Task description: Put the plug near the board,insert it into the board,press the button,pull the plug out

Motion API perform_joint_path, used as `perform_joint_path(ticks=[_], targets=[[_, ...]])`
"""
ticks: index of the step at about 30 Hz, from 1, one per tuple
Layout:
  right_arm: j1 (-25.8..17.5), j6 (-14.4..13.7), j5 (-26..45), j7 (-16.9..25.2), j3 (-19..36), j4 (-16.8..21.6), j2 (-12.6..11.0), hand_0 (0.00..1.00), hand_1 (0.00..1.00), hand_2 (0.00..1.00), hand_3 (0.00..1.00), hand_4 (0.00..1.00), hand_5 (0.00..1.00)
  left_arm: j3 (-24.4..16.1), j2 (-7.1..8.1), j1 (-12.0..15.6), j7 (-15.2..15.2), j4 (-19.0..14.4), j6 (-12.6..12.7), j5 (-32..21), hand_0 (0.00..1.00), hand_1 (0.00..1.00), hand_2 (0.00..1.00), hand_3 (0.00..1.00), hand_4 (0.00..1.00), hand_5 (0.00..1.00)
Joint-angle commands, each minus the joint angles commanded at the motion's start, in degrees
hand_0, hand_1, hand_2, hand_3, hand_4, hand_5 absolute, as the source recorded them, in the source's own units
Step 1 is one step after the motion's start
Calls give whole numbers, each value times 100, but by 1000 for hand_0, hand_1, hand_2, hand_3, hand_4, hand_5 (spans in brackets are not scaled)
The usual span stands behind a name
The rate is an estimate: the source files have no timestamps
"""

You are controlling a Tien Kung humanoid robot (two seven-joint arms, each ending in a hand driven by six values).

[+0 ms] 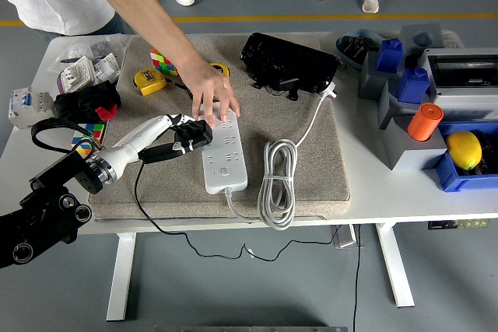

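Black and jointed, our left arm (47, 207) came in from the lower left corner, its pale forearm reaching over the grey mat (311, 169) toward the middle of the table (405, 196). Our left hand (183, 134) had its fingers curled around the black plug (194, 136), which sat at the left edge of the white power strip (223, 153), touching it; we could not tell whether its pins were in a socket. The plug's thin black cord (144, 207) ran down over the mat and off the near edge.

Behind the arm, at the table's left end, we saw a black and red bundle (85, 103), a colourful cube (87, 136) and a small grey switch box (23, 106). A yellow tape measure (148, 79) and another colourful cube (163, 61) lay at the back of the mat.

A person's hand (212, 92) reached from the far side and pressed down on the far end of the strip, fingers spread on its top. The strip's white cable (276, 180) lay coiled just to the right. Further back lay a black bag (288, 64).

At the right end stood blue and grey bins (405, 91), an orange cylinder (424, 120) and a yellow lemon (464, 149). Our right hand did not show.
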Motion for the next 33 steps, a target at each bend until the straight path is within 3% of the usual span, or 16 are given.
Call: perform_joint_path(ticks=[33], targets=[[-5,-8,16,21,-2,6,3,715,717,704,600,998,614,271,-161,-225,126,-147,-103,173,745,771,756,748,997,998]])
